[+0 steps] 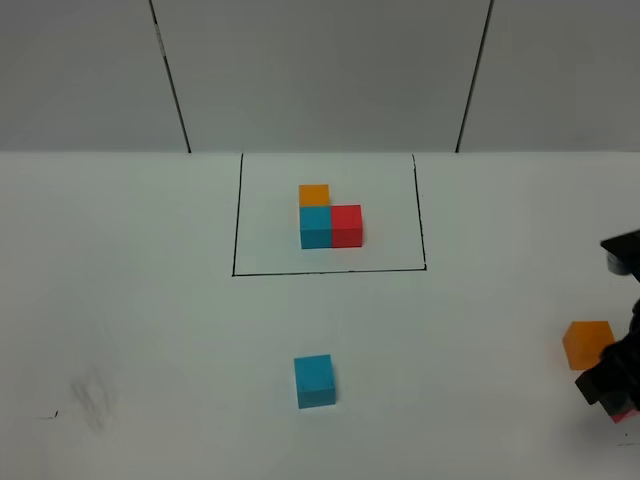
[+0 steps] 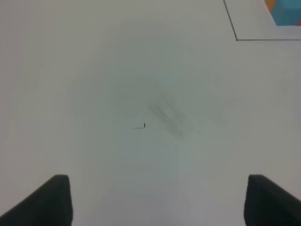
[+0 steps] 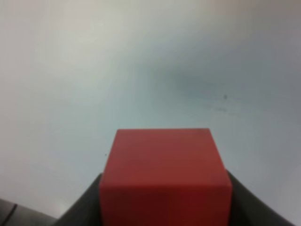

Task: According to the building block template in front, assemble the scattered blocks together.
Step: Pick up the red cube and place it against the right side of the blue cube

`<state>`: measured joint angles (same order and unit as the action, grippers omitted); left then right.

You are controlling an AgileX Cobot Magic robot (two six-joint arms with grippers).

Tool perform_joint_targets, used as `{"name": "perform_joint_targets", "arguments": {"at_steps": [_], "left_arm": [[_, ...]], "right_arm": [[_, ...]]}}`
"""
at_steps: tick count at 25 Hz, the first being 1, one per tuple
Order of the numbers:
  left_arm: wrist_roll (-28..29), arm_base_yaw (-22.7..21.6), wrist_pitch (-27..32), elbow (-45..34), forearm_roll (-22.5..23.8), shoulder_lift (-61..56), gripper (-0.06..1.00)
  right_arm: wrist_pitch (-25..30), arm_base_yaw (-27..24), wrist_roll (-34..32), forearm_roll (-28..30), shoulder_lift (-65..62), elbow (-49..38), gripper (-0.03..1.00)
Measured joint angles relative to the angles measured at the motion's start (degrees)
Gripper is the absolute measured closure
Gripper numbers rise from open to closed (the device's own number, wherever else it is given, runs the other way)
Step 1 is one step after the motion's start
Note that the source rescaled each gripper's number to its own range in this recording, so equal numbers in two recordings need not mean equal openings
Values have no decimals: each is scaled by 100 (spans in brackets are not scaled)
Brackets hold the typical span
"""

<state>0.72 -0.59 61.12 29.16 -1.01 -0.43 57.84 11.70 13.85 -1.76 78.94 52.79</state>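
Far centre of the white table (image 1: 140,300): building block template (image 1: 330,222), one L-shaped trio of joined cubes. Orange sits at the far left, cyan-blue touches its near side, and red touches the right side of the cyan-blue. The trio stands inside a thin black outline (image 1: 330,271), apart from every line of it. Near centre, outside the outline: cyan-blue cube (image 1: 314,381), loose, flat on the table. Near right, close to the edge of the high view: orange cube (image 1: 587,344), loose, just beside the right gripper (image 1: 606,388) on its left and far side; the two do not touch. That gripper is dark and raised well over the table, jaws clamped on the red cube (image 3: 164,181). In the wrist view one dark finger lies against each side face, with the top and front faces bare. In the high view only a sliver of red shows under the gripper. This cube is lifted off the table. Off the high view: left gripper (image 2: 157,202), its two dark fingertips (image 2: 44,202) wide apart with bare table between them, holding nothing. Ahead of it lies a faint grey smudge (image 2: 167,115) with a small dark mark just beside. Farther on is one corner of the outline with a bit of the template's cyan-blue and orange. Behind the table: pale wall panels (image 1: 320,70) split by dark seams.
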Motion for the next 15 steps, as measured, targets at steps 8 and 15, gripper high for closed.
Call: {"name": "perform_joint_targets", "arguments": {"at_steps": [8,15], "left_arm": [[0,0,0,0,0,0,15],[0,0,0,0,0,0,15]], "right_arm": [[-141,1364,2935,176,-157,518,96],[-877,1613,3359,176,695,641,96]]}}
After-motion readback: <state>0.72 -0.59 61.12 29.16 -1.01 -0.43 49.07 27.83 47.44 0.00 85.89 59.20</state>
